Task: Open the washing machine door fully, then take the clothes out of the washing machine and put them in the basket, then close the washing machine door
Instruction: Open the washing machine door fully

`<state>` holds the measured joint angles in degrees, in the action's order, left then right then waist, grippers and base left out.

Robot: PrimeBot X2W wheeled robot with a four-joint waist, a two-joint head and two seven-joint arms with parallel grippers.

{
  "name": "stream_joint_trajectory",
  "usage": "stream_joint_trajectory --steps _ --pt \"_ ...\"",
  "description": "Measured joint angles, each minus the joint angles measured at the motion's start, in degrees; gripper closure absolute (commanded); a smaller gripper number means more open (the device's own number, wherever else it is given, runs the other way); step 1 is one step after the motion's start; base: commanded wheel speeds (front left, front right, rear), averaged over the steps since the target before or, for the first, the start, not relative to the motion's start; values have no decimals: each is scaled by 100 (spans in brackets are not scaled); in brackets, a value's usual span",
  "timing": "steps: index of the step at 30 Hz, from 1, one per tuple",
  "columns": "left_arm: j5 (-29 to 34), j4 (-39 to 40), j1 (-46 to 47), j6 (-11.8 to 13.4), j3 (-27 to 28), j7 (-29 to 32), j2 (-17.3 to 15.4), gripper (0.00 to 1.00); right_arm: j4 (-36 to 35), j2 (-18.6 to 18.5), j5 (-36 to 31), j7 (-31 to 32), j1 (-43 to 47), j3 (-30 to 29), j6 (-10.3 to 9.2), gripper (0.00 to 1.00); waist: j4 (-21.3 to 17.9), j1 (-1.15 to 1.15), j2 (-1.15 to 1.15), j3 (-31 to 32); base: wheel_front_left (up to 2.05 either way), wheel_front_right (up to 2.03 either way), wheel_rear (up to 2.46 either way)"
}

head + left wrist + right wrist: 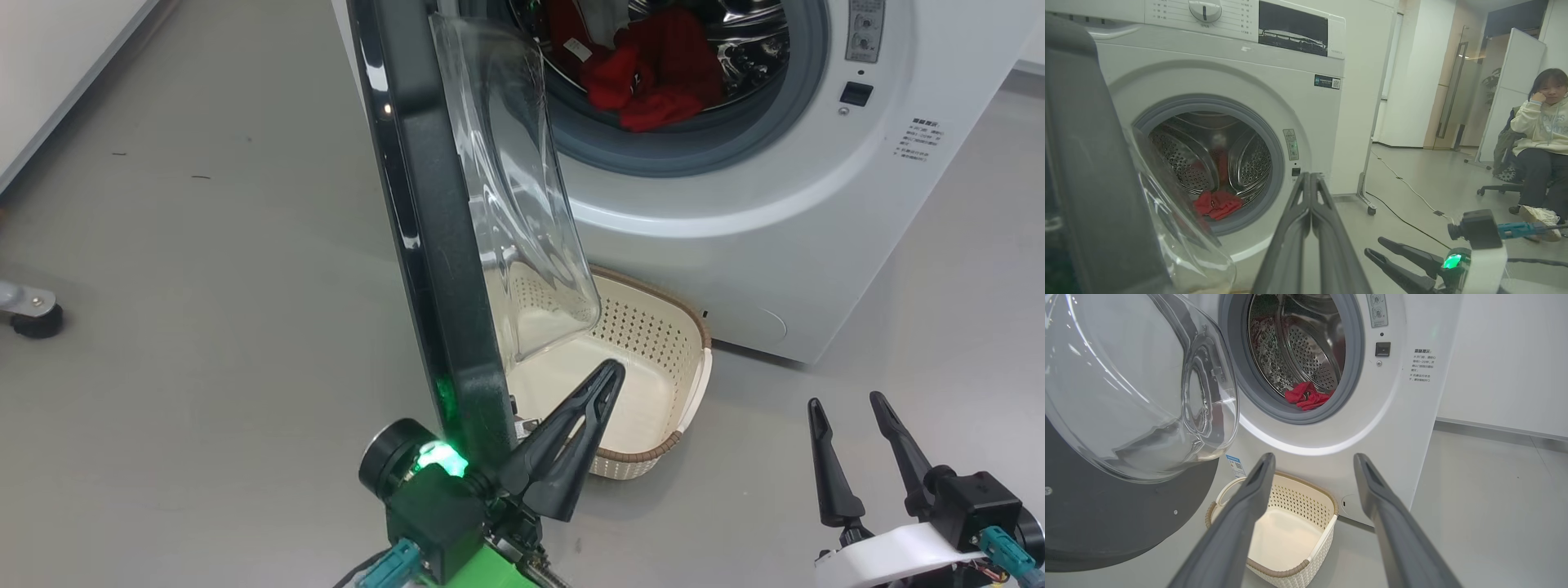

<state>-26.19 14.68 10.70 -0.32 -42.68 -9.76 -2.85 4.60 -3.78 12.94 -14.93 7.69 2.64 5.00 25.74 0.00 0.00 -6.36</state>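
The washing machine door (429, 245) stands swung out, edge-on in the head view, its clear glass bowl (522, 204) facing the drum. Red clothes (653, 73) lie at the drum's front in the white washing machine (775, 212). On the floor in front of it, partly under the door, stands the cream basket (653, 286) with nothing in it. My left gripper (611, 372) is shut and holds nothing; it sits beside the door's lower inner edge, pointing over the basket. My right gripper (846, 402) is open, low at the right, apart from everything. The right wrist view shows the clothes (1308, 398), the basket (1298, 498) and the door's glass (1126, 396).
A person (1539, 139) sits on a chair to the machine's right. A cable (1412, 192) runs over the grey floor there, past a wheeled white panel (1370, 206). A caster foot (33, 314) stands at the far left. Open floor lies right of the basket.
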Motion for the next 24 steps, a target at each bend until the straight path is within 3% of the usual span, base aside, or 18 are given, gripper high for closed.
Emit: stream_joint_trajectory --steps 9,16,24 --pt "-79 -571 -411 113 -58 553 -213 100 19 15 -42 0 0 -30 44 0 25 0 0 -6 0 0 0" --pt "-92 -766 -532 365 172 617 -207 100 35 22 -48 0 0 -59 47 0 51 0 0 -3 0 0 0" --pt "-104 -899 -615 466 218 671 -185 100 44 33 -57 0 0 -85 92 0 90 0 0 -2 0 0 0"
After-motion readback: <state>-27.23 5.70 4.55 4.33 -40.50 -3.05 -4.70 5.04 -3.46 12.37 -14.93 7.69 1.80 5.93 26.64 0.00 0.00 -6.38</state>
